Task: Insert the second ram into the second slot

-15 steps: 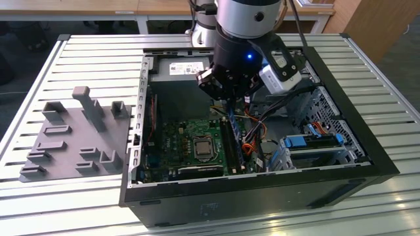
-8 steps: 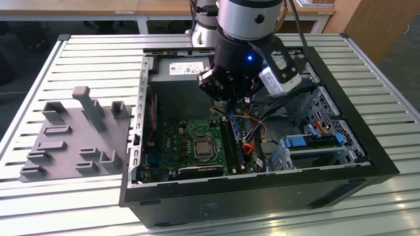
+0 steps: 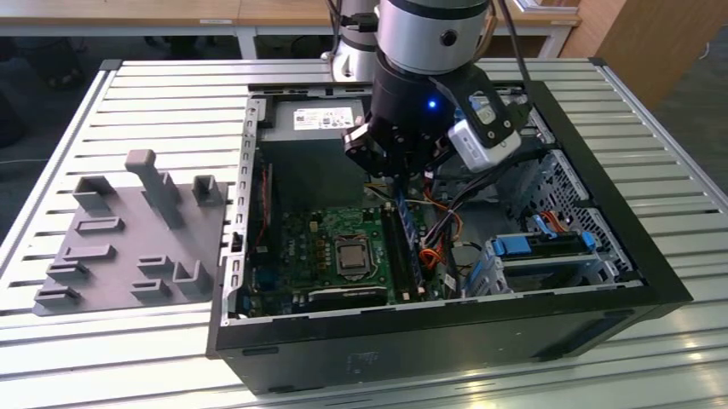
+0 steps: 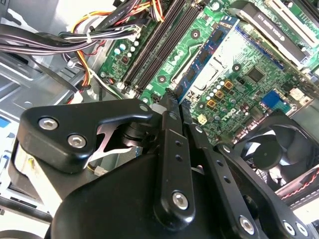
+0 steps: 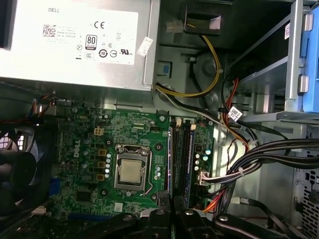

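Gripper [image 3: 393,177] fingers together, clamped on blue memory stick [image 3: 401,243], 3 o'clock of processor [image 3: 347,254], exterior view. Likely seating stage; needs straight, even downward press.

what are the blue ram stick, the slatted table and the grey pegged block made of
The thin blue circuit-board ram stick: likely fibreglass board, glossy blue coating, black chips. The slatted silver table: looks like aluminium profile, judging by its pale ribbed sheen. The grey block with upright pegs: probably plastic, matte and uniform in colour, though painted metal is possible.
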Available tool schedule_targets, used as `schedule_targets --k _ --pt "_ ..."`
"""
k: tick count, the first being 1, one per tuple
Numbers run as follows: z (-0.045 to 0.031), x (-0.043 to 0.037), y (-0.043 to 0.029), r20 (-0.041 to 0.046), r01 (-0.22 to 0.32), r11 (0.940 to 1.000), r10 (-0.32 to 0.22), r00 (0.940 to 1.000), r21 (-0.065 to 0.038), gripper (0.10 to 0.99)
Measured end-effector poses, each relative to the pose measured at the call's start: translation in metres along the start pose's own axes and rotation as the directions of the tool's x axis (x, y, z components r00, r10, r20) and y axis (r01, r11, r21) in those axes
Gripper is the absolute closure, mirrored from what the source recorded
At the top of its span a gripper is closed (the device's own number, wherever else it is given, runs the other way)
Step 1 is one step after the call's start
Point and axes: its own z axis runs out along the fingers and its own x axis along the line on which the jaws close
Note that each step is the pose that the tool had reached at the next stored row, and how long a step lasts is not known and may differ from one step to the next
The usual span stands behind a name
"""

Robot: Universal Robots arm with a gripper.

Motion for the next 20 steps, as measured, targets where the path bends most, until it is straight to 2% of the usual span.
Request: schedule_targets --k 18,20 --pt "0.0042 0.0001 -0.0011 -0.0001 0.0 1.0 0.0 1.0 0.0 0.949" --pt "0.0088 0.0003 -0.0036 0.0 0.0 1.0 0.0 1.0 0.0 0.949"
